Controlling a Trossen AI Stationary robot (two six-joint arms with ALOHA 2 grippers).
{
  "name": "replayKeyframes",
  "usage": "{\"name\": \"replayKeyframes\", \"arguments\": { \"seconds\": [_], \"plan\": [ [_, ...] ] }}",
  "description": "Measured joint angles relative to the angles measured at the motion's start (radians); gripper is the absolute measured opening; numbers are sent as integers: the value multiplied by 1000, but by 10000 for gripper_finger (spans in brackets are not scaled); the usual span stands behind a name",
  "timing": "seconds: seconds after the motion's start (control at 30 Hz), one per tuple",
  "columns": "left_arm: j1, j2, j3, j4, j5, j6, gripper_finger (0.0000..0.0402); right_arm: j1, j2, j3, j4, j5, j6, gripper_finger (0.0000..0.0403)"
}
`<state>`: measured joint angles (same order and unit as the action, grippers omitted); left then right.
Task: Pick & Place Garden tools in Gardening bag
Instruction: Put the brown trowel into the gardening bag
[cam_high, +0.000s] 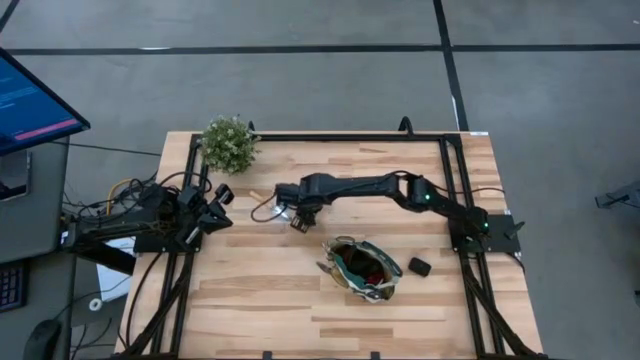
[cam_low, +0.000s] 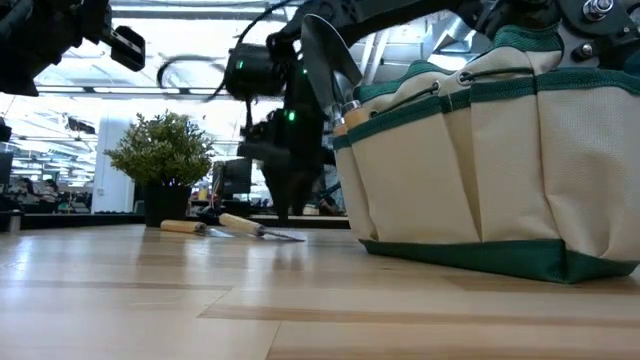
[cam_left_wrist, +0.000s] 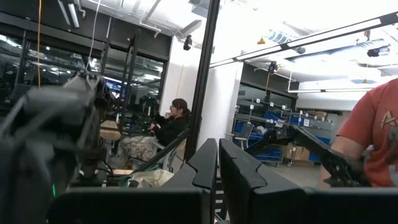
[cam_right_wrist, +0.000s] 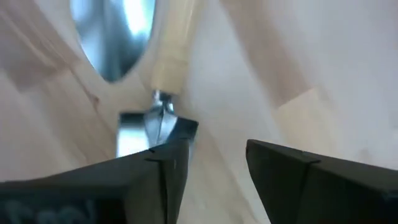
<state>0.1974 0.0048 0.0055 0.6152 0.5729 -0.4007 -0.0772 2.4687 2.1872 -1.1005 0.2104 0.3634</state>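
Note:
Two wooden-handled tools (cam_low: 225, 226) lie flat on the table near the plant. In the right wrist view one shows its wooden handle (cam_right_wrist: 177, 37) and metal neck (cam_right_wrist: 158, 121), the other a silver blade (cam_right_wrist: 115, 37). My right gripper (cam_high: 298, 218) (cam_right_wrist: 217, 142) hangs open just above them, pointing steeply down. The gardening bag (cam_high: 362, 268) (cam_low: 500, 150) stands upright on the near right part of the table, with something red inside and a trowel (cam_low: 325, 60) in a side pocket. My left gripper (cam_high: 215, 195) (cam_left_wrist: 217, 177) waits shut at the table's left edge, raised. My right gripper comes at the tool from above, pointing down. One finger (cam_right_wrist: 168, 168) stands over the tool just beyond the metal neck (cam_right_wrist: 158, 121) and hides part of it. The tool lies flat on the table. Whether the finger touches it, I cannot tell.
A bushy potted plant (cam_high: 230, 143) (cam_low: 165, 150) stands at the far left corner. A small black object (cam_high: 420, 266) lies right of the bag. A dark frame (cam_high: 350, 137) runs along the table's far and side edges. People show in the room beyond.

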Motion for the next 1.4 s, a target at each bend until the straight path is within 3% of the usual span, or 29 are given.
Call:
{"name": "replayKeyframes", "arguments": {
  "seconds": [0.57, 0.73, 0.9, 0.97, 1.13, 1.23, 1.4],
  "plan": [
    [0, 0, 0, 12, -12, 33, 17, 5, -265, 1, 10, 34, -102, 128],
    [0, 14, 0, -24, -116, 56, 17, 17, -313, 2, 11, 51, -104, 127],
    [1, 99, 0, -135, -415, 46, 17, 27, -316, 2, 5, 52, -105, 127],
    [1, 140, 3, -131, -477, 99, 17, 34, -316, 2, -4, 52, -105, 127],
    [0, 213, 37, -191, -551, 251, 17, 57, -316, 2, -38, 51, -109, 127],
    [0, 243, 38, -253, -634, 265, 17, 69, -318, 1, -71, 50, -113, 127],
    [-10, 266, 38, -307, -613, 271, 17, 84, -339, 2, -107, 52, -133, 127]
  ]
}}
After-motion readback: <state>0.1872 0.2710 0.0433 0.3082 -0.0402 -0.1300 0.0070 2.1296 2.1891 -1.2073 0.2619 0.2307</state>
